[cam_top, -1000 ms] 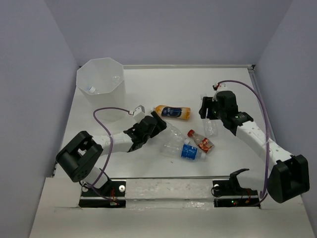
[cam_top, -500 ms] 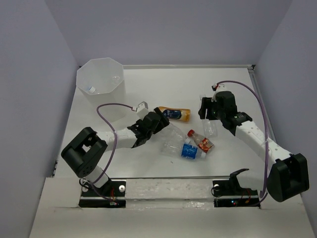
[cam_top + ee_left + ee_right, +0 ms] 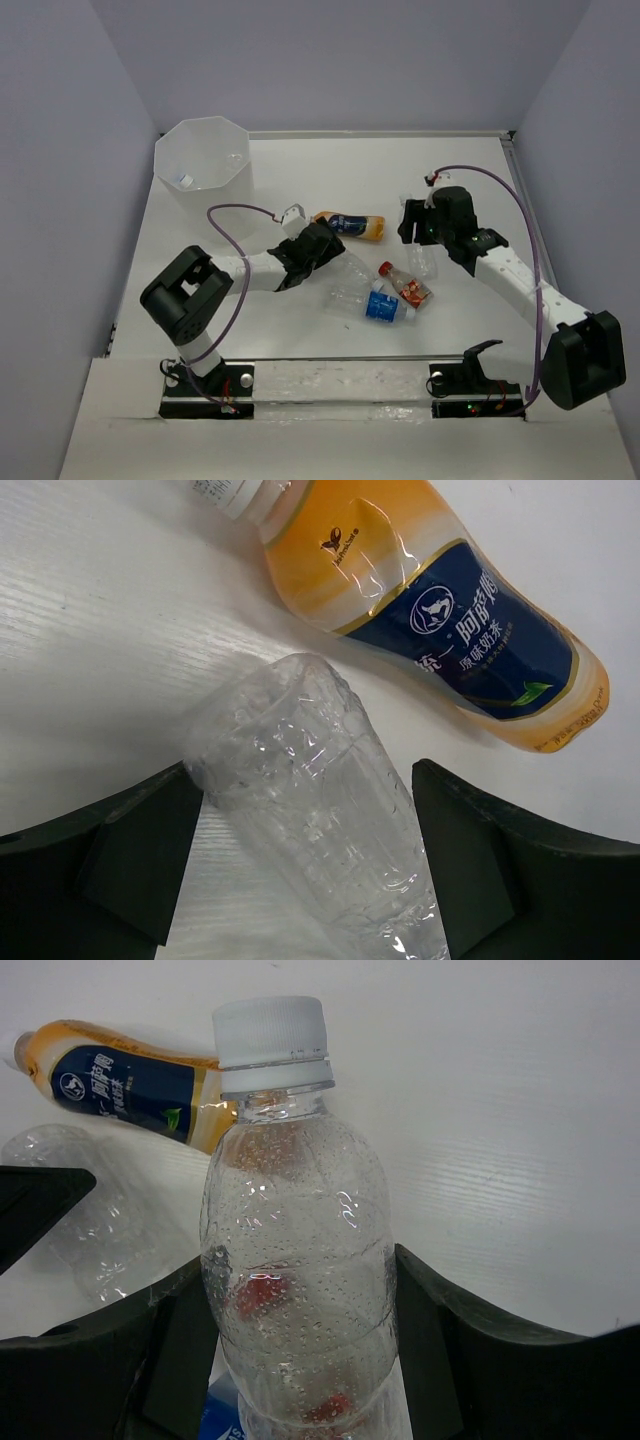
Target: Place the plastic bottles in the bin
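Pale lilac walls close in a white table (image 3: pixel 300 180), with the bin (image 3: pixel 205 165) standing in its far left corner, well apart from the loose bottles. These lie in a cluster at mid-table: the orange bottle (image 3: pixel 350 226) on its side farthest back, the crumpled clear bottle (image 3: pixel 350 282) nearer, and the blue-labelled bottle (image 3: pixel 385 306) touching the red-labelled bottle (image 3: pixel 405 285) just to its right.

The left arm (image 3: pixel 250 267) reaches low over the cluster. In the wrist view its jaws stand wide, one on each side of the crumpled clear bottle (image 3: pixel 310 810). The left-hand one seems to touch its wall and the other stands clear, so nothing is gripped. The orange bottle (image 3: pixel 430 610) lies just beyond.

The right arm (image 3: pixel 510 275) has its jaws pressed against both sides of the capped clear bottle (image 3: pixel 295 1240), holding it by the belly with the white cap pointing away. From above, this bottle (image 3: pixel 424 260) sits right of the cluster.

All the bottles look empty or nearly so, and so should be very light. Their walls are thin and easily dented. The crumpled one will likely yield under a squeeze and could skid or roll away, being on its side. A hold across its widest middle part seems safer than one at the tapering end. The held bottle's ribbed belly offers a fair purchase, though a loose squeeze might let it slip downward on the way to the bin.
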{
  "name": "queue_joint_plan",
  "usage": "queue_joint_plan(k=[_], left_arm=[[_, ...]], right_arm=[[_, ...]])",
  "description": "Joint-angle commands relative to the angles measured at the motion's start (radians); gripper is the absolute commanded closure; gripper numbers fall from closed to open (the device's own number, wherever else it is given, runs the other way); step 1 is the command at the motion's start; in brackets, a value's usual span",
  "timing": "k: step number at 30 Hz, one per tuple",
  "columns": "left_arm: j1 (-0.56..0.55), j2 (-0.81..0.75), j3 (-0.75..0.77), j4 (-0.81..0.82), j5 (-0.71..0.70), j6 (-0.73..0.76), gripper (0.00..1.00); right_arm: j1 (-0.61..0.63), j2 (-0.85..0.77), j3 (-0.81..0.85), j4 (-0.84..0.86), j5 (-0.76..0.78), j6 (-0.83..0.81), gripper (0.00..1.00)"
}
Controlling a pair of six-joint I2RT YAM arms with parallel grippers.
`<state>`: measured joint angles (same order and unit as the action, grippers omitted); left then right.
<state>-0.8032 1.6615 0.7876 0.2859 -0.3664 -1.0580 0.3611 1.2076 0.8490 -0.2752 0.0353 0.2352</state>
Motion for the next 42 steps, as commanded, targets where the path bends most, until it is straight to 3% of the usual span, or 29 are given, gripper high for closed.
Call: queue_joint_plan(k=[1,10,11,16,20,28,34,39,42], left_arm=[[-0.004,0.007,0.012,-0.001,-0.055,0.009,0.08],[-0.004,-0.008,-0.025,-0.010,-0.115,-0.003,0.26],[-0.004,-0.020,-0.034,-0.010,-0.132,-0.007,0.34],[-0.004,-0.074,-0.070,-0.007,-0.181,-0.022,0.36],[-0.004,-0.137,-0.097,-0.013,-0.218,-0.027,0.43],[-0.004,-0.434,-0.154,-0.056,-0.304,0.027,0.50],[-0.002,-0.745,-0.042,-0.120,-0.436,0.266,0.50],[0.039,-0.799,0.148,-0.085,-0.578,0.582,0.51],[0.148,-0.772,0.304,-0.064,-0.569,0.765,0.51]], right_arm=[[0.015,-0.031,-0.001,0.059,-0.025,-0.007,0.49],[0.033,-0.042,-0.001,0.068,-0.044,0.001,0.50],[0.045,-0.049,0.005,0.068,-0.067,0.004,0.50],[0.102,-0.068,0.024,0.073,-0.077,0.013,0.50],[0.142,-0.063,0.042,0.074,-0.069,0.013,0.50],[0.182,-0.117,0.073,0.120,-0.110,0.036,0.50],[0.191,-0.178,0.061,0.152,-0.144,0.052,0.51],[0.191,-0.200,0.051,0.154,-0.163,0.056,0.51],[0.191,-0.217,0.042,0.156,-0.170,0.056,0.51]])
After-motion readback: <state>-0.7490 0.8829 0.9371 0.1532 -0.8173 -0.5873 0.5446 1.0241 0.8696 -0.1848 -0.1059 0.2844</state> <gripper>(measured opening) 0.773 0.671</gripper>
